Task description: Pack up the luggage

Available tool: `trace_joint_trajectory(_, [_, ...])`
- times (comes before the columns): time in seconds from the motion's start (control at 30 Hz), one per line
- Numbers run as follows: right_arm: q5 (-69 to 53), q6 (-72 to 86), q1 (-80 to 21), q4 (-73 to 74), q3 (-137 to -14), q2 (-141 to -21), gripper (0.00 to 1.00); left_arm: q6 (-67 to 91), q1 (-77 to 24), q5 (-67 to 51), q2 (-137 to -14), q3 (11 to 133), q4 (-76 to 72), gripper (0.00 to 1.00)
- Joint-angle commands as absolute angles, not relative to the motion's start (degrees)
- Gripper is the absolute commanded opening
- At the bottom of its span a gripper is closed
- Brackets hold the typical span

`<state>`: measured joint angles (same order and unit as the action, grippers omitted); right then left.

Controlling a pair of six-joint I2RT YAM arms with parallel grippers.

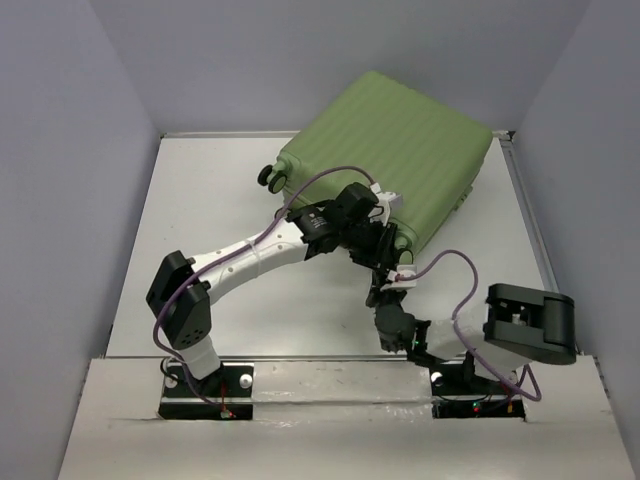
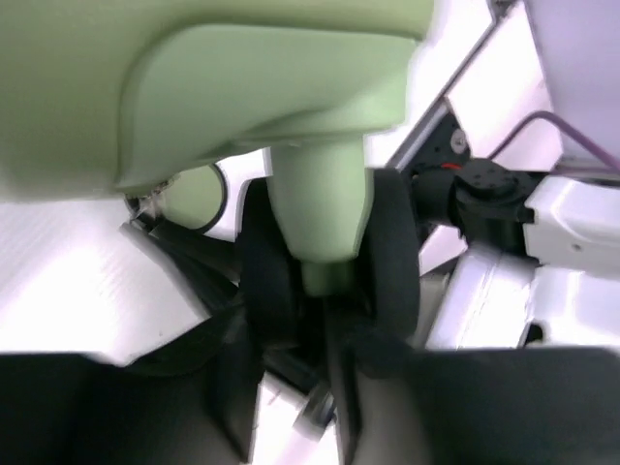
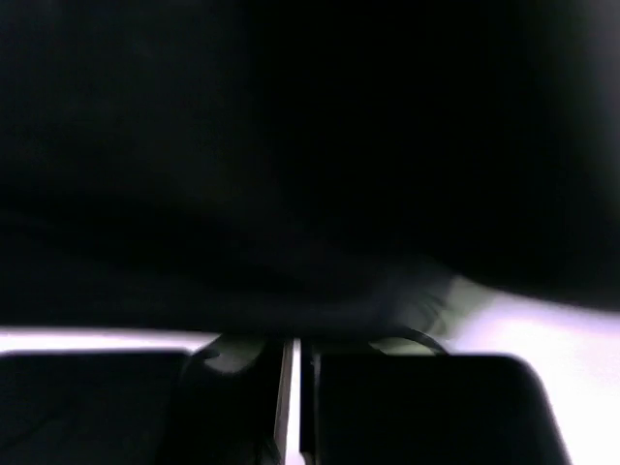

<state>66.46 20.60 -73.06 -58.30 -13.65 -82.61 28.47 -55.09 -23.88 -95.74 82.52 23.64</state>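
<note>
Large light-green ribbed hard-shell suitcase (image 1: 400, 150), laid closed at the far right corner of the desk (image 1: 200, 250). Left gripper (image 1: 385, 252) is held at its black caster wheel (image 2: 387, 262), jaws' spread not discernible. Right gripper (image 3: 293, 360) jaws are pressed together. The shell is best steadied before opening.

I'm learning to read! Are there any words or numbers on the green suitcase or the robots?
None that I can read. The luggage shell is plain green, the left arm and right arm show no readable writing, and the right wrist view is too dark.
</note>
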Motion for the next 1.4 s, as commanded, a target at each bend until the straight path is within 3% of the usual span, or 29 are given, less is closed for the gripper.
trace_joint_trajectory(0.0, [64.5, 6.3, -77.6, -98.4, -28.2, -93.8, 0.07, 30.6, -58.5, -30.3, -92.8, 89.8, -2.7, 0.62])
trace_joint_trajectory(0.07, [62.8, 6.3, -77.1, -98.4, -31.2, -95.9, 0.07, 29.5, -58.4, -28.9, -91.0, 89.6, -0.7, 0.77])
trace_joint_trajectory(0.1, [61.9, 6.8, -77.1, -98.4, -33.0, -97.5, 0.07, 28.8, -58.4, -27.0, -88.8, 90.4, -0.1, 0.9])
trace_joint_trajectory(0.2, [60.8, 5.3, -77.1, -98.4, -34.7, -99.4, 0.07, 25.1, -57.7, -20.9, -83.9, 93.0, 8.4, 0.99])
trace_joint_trajectory(0.33, [61.7, 7.6, -77.1, -98.4, -30.8, -98.2, 0.07, 22.8, -52.1, -11.1, -75.5, 90.3, 15.0, 0.99])
trace_joint_trajectory(0.43, [62.6, 7.3, -77.1, -98.4, -28.6, -97.0, 0.07, 23.4, -37.7, -10.9, -67.3, 81.1, 14.6, 0.99])
trace_joint_trajectory(0.47, [62.8, 7.3, -77.1, -98.4, -28.1, -96.8, 0.07, 23.4, -28.8, -12.2, -63.9, 78.7, 13.5, 0.99])
trace_joint_trajectory(0.57, [62.9, 7.0, -77.1, -98.3, -27.2, -96.3, 0.07, 21.5, -13.3, -17.1, -62.2, 70.8, 12.5, 0.99])
trace_joint_trajectory(0.67, [62.5, 6.9, -77.1, -98.3, -26.9, -96.2, 0.07, 17.8, -7.0, -20.2, -64.1, 67.9, 12.7, 0.99])
trace_joint_trajectory(0.77, [62.1, 7.2, -77.1, -98.3, -27.5, -97.4, 0.07, 14.2, -6.4, -11.2, -69.2, 69.5, 12.8, 0.99])
trace_joint_trajectory(0.97, [60.6, 9.1, -76.6, -98.4, -26.9, -98.7, 0.07, 9.6, -6.5, -17.1, -72.8, 69.3, 2.3, 0.99])
trace_joint_trajectory(1.37, [59.7, 10.3, -76.6, -97.7, -24.5, -96.8, 0.07, 0.3, -11.0, -17.3, -87.1, 78.0, 5.3, 0.99])
